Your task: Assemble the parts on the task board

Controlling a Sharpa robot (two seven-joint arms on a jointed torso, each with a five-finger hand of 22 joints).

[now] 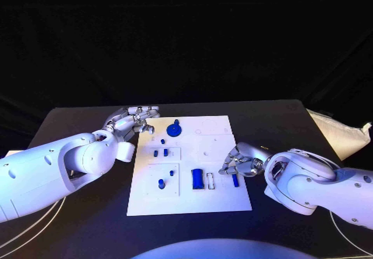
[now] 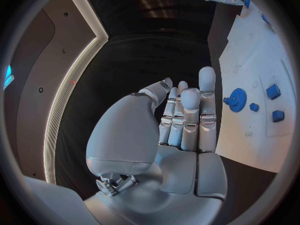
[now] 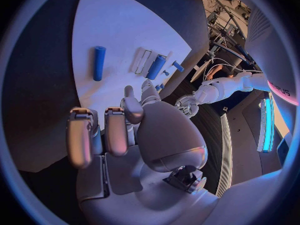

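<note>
Black cloth is backing a black table [image 1: 77, 121], and the white task board [image 1: 214, 202] is lying at its middle with its long side running away from the robot. Starting at the left, the left hand [image 1: 133, 120] is hovering just off the board's far left corner; in the left wrist view this hand [image 2: 181, 120] is holding nothing, its fingers [image 2: 207, 92] lying straight and pressed side by side with the palm turned toward the board. Nearest to it, the blue gear-shaped part [image 1: 174, 129] is sitting on the board's far end, just beside those fingertips. Further along, small blue parts [image 1: 160, 152] are standing in the board's left-hand recesses, and a wider blue block [image 1: 197, 178] is sitting near the middle of the near end. At the right edge, a slim blue rod [image 1: 235, 180] is lying flat with its long axis parallel to the board's long side. The right hand [image 1: 242, 162] is hanging just beyond the rod's far end, clearly the nearer hand to it; in the right wrist view its fingers [image 3: 80, 135] are curling inward and gripping nothing, with the rod [image 3: 99, 62] lying ahead of the fingertips and apart from them. Judging from this layout, the coming move is depending on the right hand approaching the rod across its long axis.
</note>
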